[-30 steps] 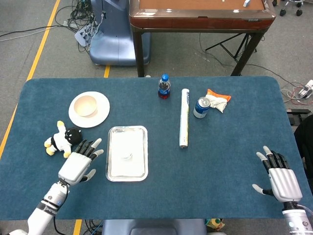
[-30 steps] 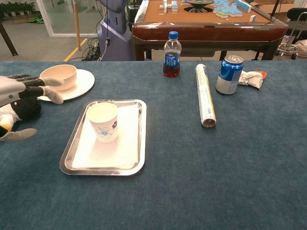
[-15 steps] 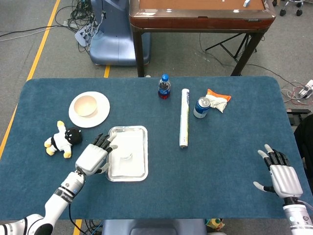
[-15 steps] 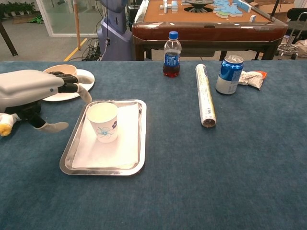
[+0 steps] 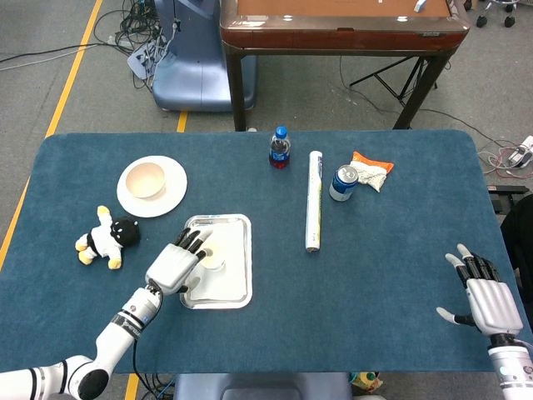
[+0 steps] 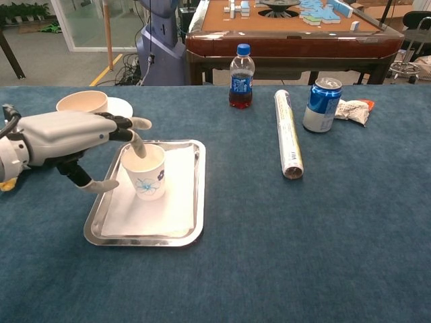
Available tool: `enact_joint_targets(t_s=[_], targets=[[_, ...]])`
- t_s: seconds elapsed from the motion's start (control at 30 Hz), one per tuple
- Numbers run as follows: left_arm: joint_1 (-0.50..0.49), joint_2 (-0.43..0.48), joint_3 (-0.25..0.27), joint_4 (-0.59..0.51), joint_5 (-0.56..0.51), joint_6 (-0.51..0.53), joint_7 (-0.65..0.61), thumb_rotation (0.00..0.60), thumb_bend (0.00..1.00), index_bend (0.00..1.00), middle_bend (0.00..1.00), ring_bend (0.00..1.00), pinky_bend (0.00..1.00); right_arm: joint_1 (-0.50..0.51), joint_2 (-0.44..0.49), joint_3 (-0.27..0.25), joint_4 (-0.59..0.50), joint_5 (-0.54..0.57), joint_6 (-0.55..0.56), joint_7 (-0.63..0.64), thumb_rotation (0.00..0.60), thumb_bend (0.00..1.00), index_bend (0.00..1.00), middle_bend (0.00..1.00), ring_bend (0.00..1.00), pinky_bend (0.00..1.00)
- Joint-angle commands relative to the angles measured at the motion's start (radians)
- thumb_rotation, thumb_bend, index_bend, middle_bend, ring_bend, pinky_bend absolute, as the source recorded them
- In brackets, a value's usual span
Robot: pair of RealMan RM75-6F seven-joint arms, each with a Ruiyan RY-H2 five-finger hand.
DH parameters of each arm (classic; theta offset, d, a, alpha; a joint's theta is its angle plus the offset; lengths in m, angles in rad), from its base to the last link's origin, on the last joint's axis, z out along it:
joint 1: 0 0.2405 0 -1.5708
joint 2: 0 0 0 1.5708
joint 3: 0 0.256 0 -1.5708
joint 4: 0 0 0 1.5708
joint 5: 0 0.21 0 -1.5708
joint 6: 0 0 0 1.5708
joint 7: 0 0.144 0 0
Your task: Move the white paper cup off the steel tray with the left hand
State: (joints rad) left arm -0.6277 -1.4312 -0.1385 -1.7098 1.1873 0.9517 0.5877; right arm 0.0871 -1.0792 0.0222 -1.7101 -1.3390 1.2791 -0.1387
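Left hand (image 6: 74, 138) mid-left of chest view, fingers spread around white paper cup (image 6: 145, 172), not closed on it; cup upright on steel tray (image 6: 182, 235). Right hand (image 5: 487, 298) lower right of head view, spread, empty

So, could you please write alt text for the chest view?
The left hand reaches open around a paper cup standing on a steel tray. Behind stand a bottle and can, and a roll lies flat.
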Motion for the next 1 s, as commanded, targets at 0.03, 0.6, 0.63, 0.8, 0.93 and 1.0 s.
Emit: enact_joint_targets(t_s=[0.03, 0.6, 0.63, 0.8, 0.93, 1.0], targets=[[-0.006, -0.008, 0.007, 0.015, -0.003, 0.001, -0.014, 0.600, 0.32, 0.28, 0.00, 0.00, 0.00, 0.001, 0.000, -0.001, 0.000, -0.001, 0.000, 0.001, 0.600, 0.20, 0.00, 0.00, 0.00, 0.00], [-0.024, -0.050, 0.035, 0.128, 0.028, -0.003, -0.151, 0.600, 0.32, 0.39, 0.00, 0.00, 0.00, 0.006, -0.008, -0.007, 0.006, 0.004, -0.004, -0.017, 0.600, 0.20, 0.00, 0.00, 0.00, 0.00], [-0.025, -0.052, 0.037, 0.136, 0.030, -0.004, -0.160, 0.600, 0.32, 0.39, 0.00, 0.00, 0.00, 0.007, -0.009, -0.008, 0.007, 0.004, -0.006, -0.019, 0.600, 0.20, 0.00, 0.00, 0.00, 0.00], [-0.030, -0.061, 0.039, 0.163, 0.035, -0.015, -0.208, 0.600, 0.32, 0.45, 0.01, 0.00, 0.00, 0.009, -0.011, -0.009, 0.007, 0.006, -0.007, -0.023, 0.600, 0.20, 0.00, 0.00, 0.00, 0.00], [-0.027, -0.072, 0.043, 0.201, 0.054, -0.010, -0.258, 0.600, 0.32, 0.49, 0.02, 0.00, 0.00, 0.010, -0.014, -0.011, 0.009, 0.005, -0.007, -0.030, 0.600, 0.20, 0.00, 0.00, 0.00, 0.00], [-0.026, -0.075, 0.047, 0.214, 0.063, -0.008, -0.270, 0.600, 0.32, 0.51, 0.02, 0.00, 0.00, 0.013, -0.017, -0.012, 0.010, 0.008, -0.012, -0.035, 0.600, 0.20, 0.00, 0.00, 0.00, 0.00]])
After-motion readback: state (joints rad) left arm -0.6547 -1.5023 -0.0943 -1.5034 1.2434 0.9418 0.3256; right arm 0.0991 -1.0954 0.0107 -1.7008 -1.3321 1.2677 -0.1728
